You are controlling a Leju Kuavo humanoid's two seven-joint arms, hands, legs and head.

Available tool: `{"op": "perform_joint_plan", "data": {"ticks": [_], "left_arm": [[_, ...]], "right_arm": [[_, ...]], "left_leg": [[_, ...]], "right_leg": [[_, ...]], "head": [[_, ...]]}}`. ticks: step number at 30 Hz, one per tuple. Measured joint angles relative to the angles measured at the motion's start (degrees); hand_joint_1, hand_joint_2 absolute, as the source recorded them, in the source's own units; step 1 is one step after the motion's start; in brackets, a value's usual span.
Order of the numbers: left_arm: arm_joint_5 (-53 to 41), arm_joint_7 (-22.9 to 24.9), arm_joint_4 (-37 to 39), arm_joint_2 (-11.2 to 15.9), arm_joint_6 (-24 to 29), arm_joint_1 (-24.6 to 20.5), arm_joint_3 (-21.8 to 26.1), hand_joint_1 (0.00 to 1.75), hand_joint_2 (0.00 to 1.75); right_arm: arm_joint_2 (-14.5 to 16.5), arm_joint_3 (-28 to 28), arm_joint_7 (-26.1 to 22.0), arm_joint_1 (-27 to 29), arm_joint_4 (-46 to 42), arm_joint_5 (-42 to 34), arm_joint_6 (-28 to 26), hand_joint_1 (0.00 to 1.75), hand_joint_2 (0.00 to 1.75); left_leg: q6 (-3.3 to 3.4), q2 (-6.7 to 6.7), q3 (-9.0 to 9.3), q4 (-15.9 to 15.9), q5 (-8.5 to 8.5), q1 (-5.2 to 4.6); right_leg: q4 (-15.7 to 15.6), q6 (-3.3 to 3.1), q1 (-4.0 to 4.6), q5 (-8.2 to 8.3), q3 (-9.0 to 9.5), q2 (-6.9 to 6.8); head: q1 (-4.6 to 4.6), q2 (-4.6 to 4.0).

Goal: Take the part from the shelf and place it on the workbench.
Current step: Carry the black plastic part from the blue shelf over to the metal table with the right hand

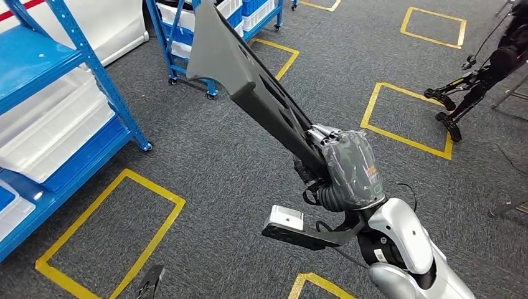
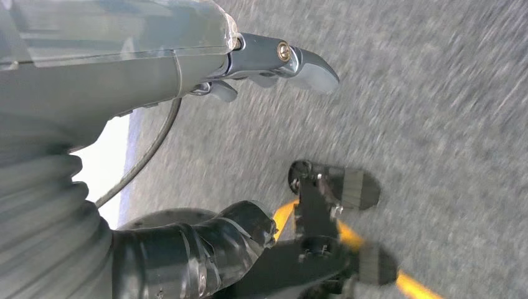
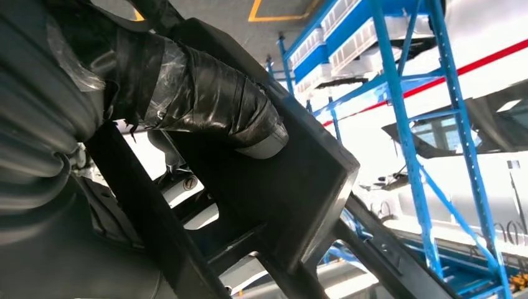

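- Right, the right hand [image 1: 346,167] grips the long dark grey part [image 1: 249,81] at its near end; fingers wrapped round it, thumb taped in black over the part's edge in the right wrist view [image 3: 205,99].
- Part sticks up and away from the hand on a slant toward the blue shelves, held in the air above the grey carpet [image 1: 205,156], touching nothing else.
- Small orange mark and a round green-edged sticker on the hand's plastic-wrapped back; print too small to read.
- Left hand [image 2: 187,75] hangs over blurred carpet; nothing in it, fingers look spread but partly hidden.
- Blue shelf rack [image 1: 59,81] at left carries white bins [image 1: 50,131]; second rack [image 1: 205,31] on castors further back.
- Yellow tape squares [image 1: 106,230] on the floor.
- Another dark-legged robot [image 1: 479,81] stands at the far right.
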Motion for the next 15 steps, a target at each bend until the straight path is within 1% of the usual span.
{"op": "perform_joint_plan", "data": {"ticks": [1,2,3,4,5,6,7,8,9,10,11,12,13,14,15], "left_arm": [[-0.8,-1.5,0.0,0.3,2.0,0.8,-0.1,0.00,1.75],[-2.0,-1.8,-0.1,0.4,3.7,1.0,-0.3,0.00,1.75],[-3.1,-1.7,-0.1,0.5,5.1,1.0,-0.5,0.00,1.75],[-3.5,-1.6,-0.1,0.7,5.3,0.8,-0.6,0.00,1.75],[-3.9,-1.5,-0.1,0.8,5.1,0.6,-0.7,0.00,1.75],[-4.3,-1.3,-0.2,0.8,4.8,0.5,-1.0,0.00,1.75],[-4.8,-1.0,-0.2,0.9,4.5,0.5,-1.3,0.00,1.75],[-5.2,-0.8,-0.1,0.9,4.3,0.5,-1.6,0.00,1.75],[-5.5,-0.6,-0.1,0.9,4.2,0.6,-1.9,0.00,1.75],[-5.8,-0.5,-0.1,0.9,4.2,0.6,-2.1,0.00,1.75],[-5.9,-0.5,-0.1,0.8,4.2,0.6,-2.3,0.00,1.75],[-6.1,-0.4,-0.1,0.8,4.3,0.5,-2.5,0.00,1.75],[-6.1,-0.5,-0.1,0.7,4.3,0.4,-2.6,0.00,1.75],[-6.2,-0.6,-0.1,0.6,4.4,0.3,-2.8,0.00,1.75],[-6.3,-0.7,-0.1,0.4,4.5,0.3,-2.9,0.00,1.75]], "right_arm": [[-0.2,-0.5,0.0,0.4,-0.7,0.5,1.0,1.75,1.75],[0.9,-0.5,0.7,0.0,-0.6,1.4,1.7,1.75,1.75],[2.3,-0.3,1.6,-0.4,0.0,2.3,2.0,1.75,1.75],[3.4,-0.1,2.1,-0.7,0.8,2.9,2.0,1.75,1.75],[4.6,0.2,2.5,-1.2,1.6,3.2,2.0,1.75,1.75],[5.5,0.5,2.8,-1.7,2.4,3.4,1.9,1.75,1.75],[6.5,0.7,2.9,-2.1,3.1,3.5,1.8,1.75,1.75],[7.4,0.9,3.0,-2.4,3.8,3.6,1.7,1.75,1.75],[8.0,1.1,3.0,-2.5,4.3,3.7,1.5,1.75,1.75],[8.4,1.3,3.0,-2.5,4.8,3.8,1.3,1.75,1.75],[8.7,1.5,3.1,-2.5,5.1,4.0,1.2,1.75,1.75],[9.0,1.6,3.1,-2.5,5.4,4.1,1.1,1.75,1.75],[9.2,1.7,3.2,-2.5,5.7,4.2,0.9,1.75,1.75],[9.4,1.8,3.2,-2.6,5.8,4.4,0.8,1.75,1.75],[9.4,1.8,3.3,-2.6,5.8,4.5,0.5,1.75,1.75]], "left_leg": [[-0.38,-0.90,0.45,-1.7,1.38,0.51],[-0.27,-1.63,1.55,-4.6,2.58,0.72],[0.52,-1.39,1.32,-4.7,2.58,0.68],[1.02,-0.91,1.21,-4.7,2.83,0.64],[1.46,-0.42,1.11,-4.8,3.09,0.64],[1.79,0.08,1.01,-4.9,3.29,0.61],[1.97,0.59,0.91,-4.9,3.40,0.39],[2.06,1.19,0.81,-4.9,3.46,0.19],[2.08,1.85,0.72,-4.9,3.47,-0.03],[2.10,2.50,0.68,-4.9,3.48,-0.20],[2.11,3.16,0.67,-4.9,3.48,-0.34],[2.11,3.76,0.70,-4.9,3.46,-0.45],[2.12,4.32,0.76,-4.9,3.44,-0.52],[2.09,4.85,0.81,-5.0,3.44,-0.61],[2.01,5.26,0.84,-5.2,3.47,-0.63]], "right_leg": [[1.5,0.95,-0.51,-0.24,-1.10,1.77],[2.6,1.84,-0.84,-0.35,-2.13,3.02],[3.0,2.22,-0.91,-0.18,-2.80,3.62],[3.3,2.41,-0.93,-0.28,-3.09,3.06],[4.3,2.56,-0.90,-0.96,-3.61,1.88],[6.3,2.66,-0.86,-2.29,-4.50,0.34],[9.6,2.75,-0.78,-4.12,-5.82,-1.31],[13.3,2.82,-0.79,-5.96,-7.38,-2.17],[16.5,2.79,-0.81,-7.27,-8.70,-2.54],[18.3,2.64,-0.76,-7.69,-9.29,-2.67],[17.7,2.34,-0.64,-7.00,-8.72,-2.72],[15.1,1.90,-0.39,-5.52,-7.09,-2.92],[11.1,1.33,0.05,-3.92,-4.83,-3.62],[7.3,0.77,0.66,-2.85,-2.73,-4.83],[4.4,0.32,1.26,-2.26,-1.28,-5.86]], "head": [[-0.05,0.00],[-0.09,0.00],[-0.16,0.00],[-0.14,0.00],[-0.03,0.00],[0.07,0.00],[0.18,0.00],[0.26,0.00],[0.26,0.00],[0.26,0.00],[0.26,0.00],[0.25,0.00],[0.25,0.00],[0.23,0.00],[0.25,0.00]]}}
